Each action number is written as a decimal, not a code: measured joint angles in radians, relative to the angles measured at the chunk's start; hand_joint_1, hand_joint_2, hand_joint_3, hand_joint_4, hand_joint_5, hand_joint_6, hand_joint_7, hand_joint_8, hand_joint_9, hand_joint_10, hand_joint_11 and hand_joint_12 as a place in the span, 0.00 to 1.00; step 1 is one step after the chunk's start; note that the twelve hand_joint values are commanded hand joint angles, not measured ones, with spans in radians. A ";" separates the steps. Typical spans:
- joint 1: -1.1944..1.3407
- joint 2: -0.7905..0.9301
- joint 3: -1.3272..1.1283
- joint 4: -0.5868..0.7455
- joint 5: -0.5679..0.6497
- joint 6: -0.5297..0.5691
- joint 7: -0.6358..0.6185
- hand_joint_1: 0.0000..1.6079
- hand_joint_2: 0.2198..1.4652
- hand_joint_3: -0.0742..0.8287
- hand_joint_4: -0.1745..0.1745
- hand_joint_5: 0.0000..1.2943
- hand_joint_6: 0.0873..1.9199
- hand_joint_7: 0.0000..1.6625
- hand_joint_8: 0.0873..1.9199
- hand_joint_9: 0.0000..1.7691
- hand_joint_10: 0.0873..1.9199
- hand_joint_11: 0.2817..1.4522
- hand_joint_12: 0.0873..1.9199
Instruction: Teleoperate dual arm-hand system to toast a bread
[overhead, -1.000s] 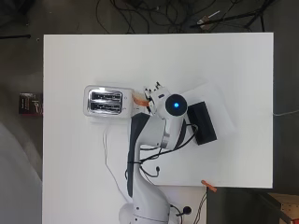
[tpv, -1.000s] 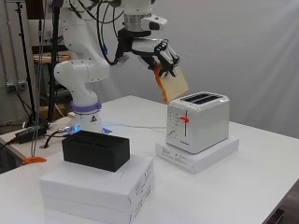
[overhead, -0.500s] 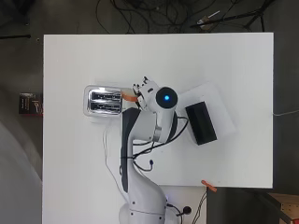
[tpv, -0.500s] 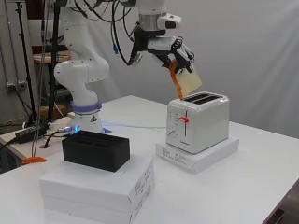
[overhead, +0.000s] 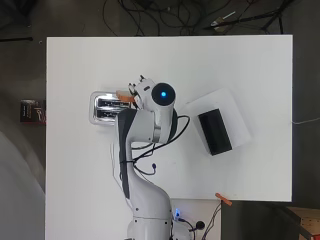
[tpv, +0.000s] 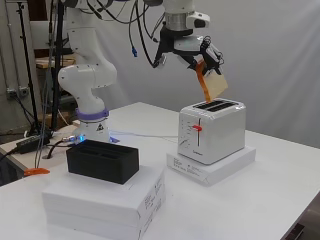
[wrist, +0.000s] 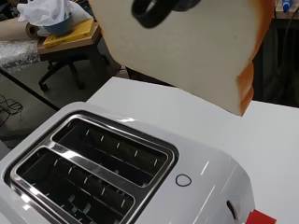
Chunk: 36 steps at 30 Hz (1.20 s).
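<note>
Your black and white robot hand (tpv: 202, 52), in the upper middle of the side view, has its fingers curled around the top of a pale slice of bread with a tan crust (tpv: 213, 85). The slice hangs tilted, its lower corner just above the slots of the white and silver two-slot toaster (tpv: 212, 130), not yet inside either one.

In the overhead view, the toaster (overhead: 106, 107) sits left of centre, and the bread (overhead: 125, 96) shows as an orange edge over the toaster's right end, near the upper slot.

In the wrist view, the bread (wrist: 187, 51) fills the upper part of the frame, and both slots of the toaster (wrist: 107, 163) lie open and empty below it.

To do this step well, you would likely turn the slice upright so its flat faces run parallel to the slot's long sides. Centre it along the slot's length before lowering, because a tilted corner could catch on the metal rim. Release only once the slice is partly inside.

At the left of the side view, a black rectangular box (tpv: 102, 160) rests on a white slab (tpv: 105, 200), well apart from the toaster.
</note>
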 joint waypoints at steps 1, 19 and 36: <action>0.001 0.005 0.004 0.007 0.001 -0.001 0.004 0.83 0.70 0.08 0.00 0.63 0.55 0.71 0.32 0.68 0.33 0.41 0.10; 0.018 0.099 0.061 0.081 -0.033 -0.001 0.074 0.86 0.69 0.08 0.00 0.62 0.52 0.69 0.33 0.65 0.44 0.41 0.07; 0.024 0.096 0.074 0.039 -0.017 0.022 0.035 0.79 0.68 0.08 0.00 0.71 0.47 0.78 0.28 0.84 0.00 0.45 0.08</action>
